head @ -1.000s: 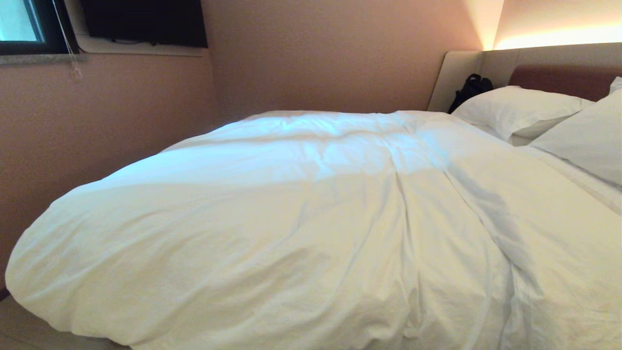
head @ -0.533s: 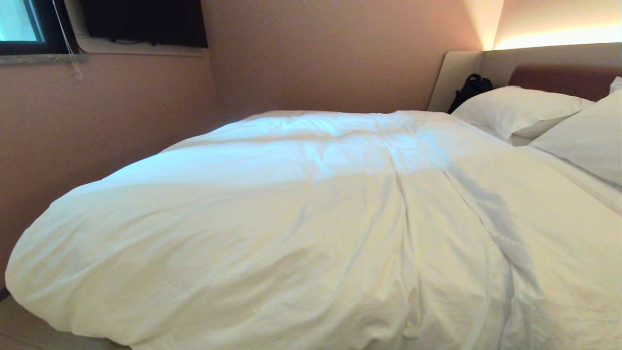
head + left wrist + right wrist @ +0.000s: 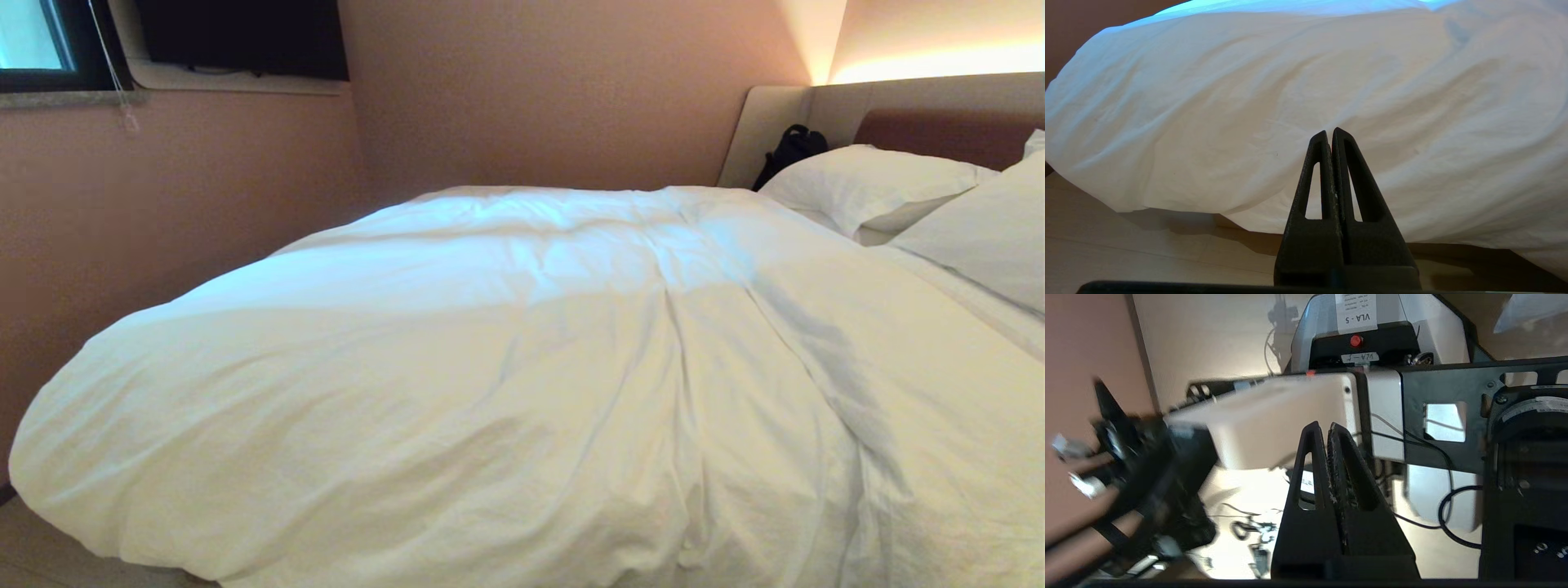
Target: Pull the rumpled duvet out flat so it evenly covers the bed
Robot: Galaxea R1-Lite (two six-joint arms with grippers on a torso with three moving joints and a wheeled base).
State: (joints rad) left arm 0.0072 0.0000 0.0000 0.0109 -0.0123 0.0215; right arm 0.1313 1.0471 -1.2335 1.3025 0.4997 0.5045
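**Both pincers together and empty; duvet bunched toward foot of bed**

Left gripper (image 3: 1329,132): fingers pressed together, holding nothing, low by the bed's near edge, pointed at the duvet's (image 3: 506,384) overhanging side, apart from the cloth. Right gripper (image 3: 1322,428): fingers together too, empty, turned toward the robot's own body and cables, away from the bed (image 3: 939,110); neither arm in the head view.

Duvet heaped over the bed's left end and near edge, one long ridge running from middle to near edge, far side close against the wall. Pillows (image 3: 873,188) at the headboard corner, a strip of sheet (image 3: 980,298) bare below them, so cover looks short at that end.

Likely risks:
- Closed fingers pushed into thick cloth: no bite, only a dent; opening wanted before any approach.
- Right gripper near own cables: snag possible on a fast swing.
- Pull from the near edge alone: more overhang toward the floor (image 3: 1126,253), far side dragged off the wall edge.
- Grab of cover only, not filling: skin slides, lump remains.

Room: open floor along the near edge; wall tight on the far side and left end; free travel mainly on the near side.
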